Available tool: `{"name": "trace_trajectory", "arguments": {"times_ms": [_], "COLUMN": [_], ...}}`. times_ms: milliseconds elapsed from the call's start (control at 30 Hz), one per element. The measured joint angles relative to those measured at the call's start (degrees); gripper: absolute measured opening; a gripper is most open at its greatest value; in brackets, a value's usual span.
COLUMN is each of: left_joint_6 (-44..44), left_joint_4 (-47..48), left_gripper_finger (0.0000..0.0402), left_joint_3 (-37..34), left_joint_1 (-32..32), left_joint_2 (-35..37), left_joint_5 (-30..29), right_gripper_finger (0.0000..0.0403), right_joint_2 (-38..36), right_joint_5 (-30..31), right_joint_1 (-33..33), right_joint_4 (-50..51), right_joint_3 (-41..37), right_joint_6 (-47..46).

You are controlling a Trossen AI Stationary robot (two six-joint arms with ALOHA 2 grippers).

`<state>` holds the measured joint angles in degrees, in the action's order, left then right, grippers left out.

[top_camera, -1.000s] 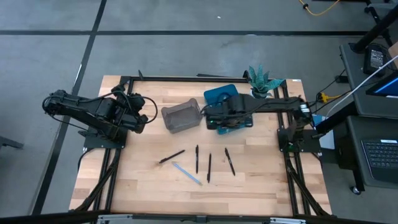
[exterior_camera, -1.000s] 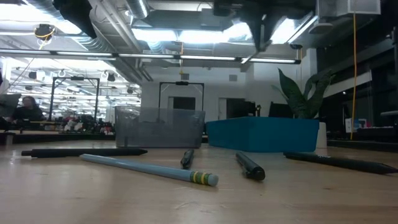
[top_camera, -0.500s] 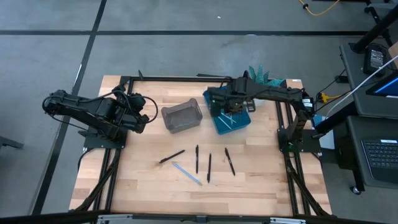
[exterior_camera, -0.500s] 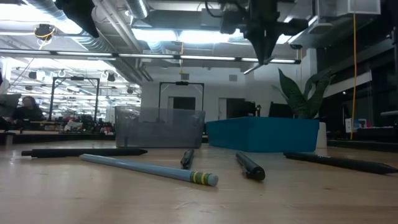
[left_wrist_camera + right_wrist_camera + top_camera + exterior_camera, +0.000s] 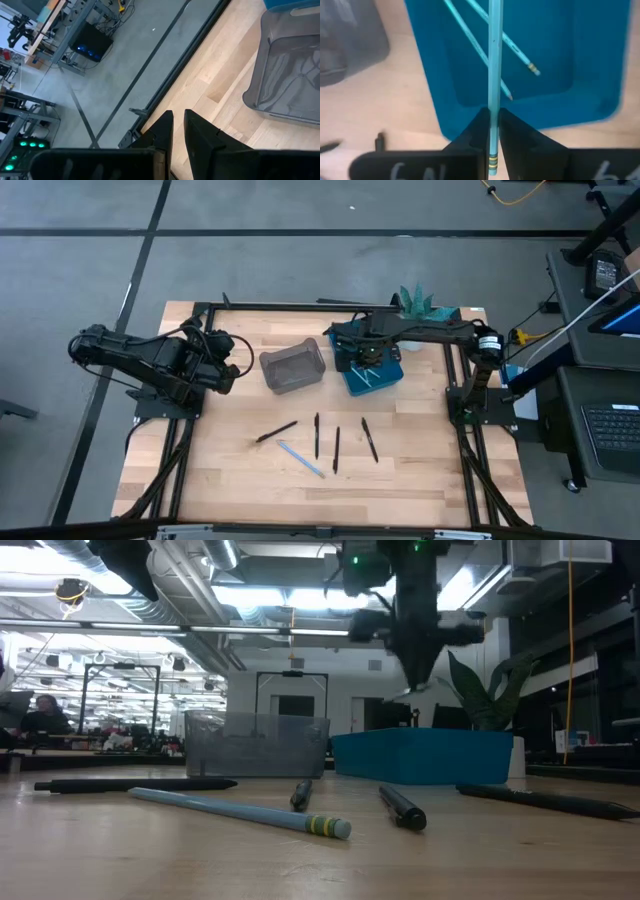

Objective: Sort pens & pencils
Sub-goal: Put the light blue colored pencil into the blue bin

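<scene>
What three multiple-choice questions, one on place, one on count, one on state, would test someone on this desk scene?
1. Where is the right hand?
A. over the blue bin
B. over the grey bin
C. over the plant

2. How many black sticks lie on the table?
A. two
B. four
C. six

3. What is the right hand doing?
A. open and empty
B. shut on a light blue pencil
C. shut on a black pen

Answers: 1 A, the top view shows it above the blue bin. 2 B, four black ones beside one light blue. 3 B, the right wrist view shows the pencil pinched between its fingers.
</scene>
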<state>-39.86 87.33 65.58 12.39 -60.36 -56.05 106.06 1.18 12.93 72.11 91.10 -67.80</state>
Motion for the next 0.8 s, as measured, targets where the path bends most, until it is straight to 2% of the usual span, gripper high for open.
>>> {"name": "trace_trajectory", "arguments": {"times_ms": [400,800], "left_joint_6": [0.0,0.0], "left_joint_4": [0.02,0.02], "left_gripper_finger": [0.0041,0.0041], "left_joint_3": [0.01,0.01], "left_joint_1": [-0.01,-0.01], "left_joint_2": [0.0,0.0], "left_joint_5": [0.0,0.0], "right_gripper_finger": [0.0037,0.0037], "right_joint_2": [-0.04,-0.02], "right_joint_5": [-1.41,-2.81], "right_joint_1": [4.38,8.37], "right_joint_4": [-18.4,-23.17], "right_joint_3": [-13.05,-17.3], "right_joint_6": [2.76,5.34]}}
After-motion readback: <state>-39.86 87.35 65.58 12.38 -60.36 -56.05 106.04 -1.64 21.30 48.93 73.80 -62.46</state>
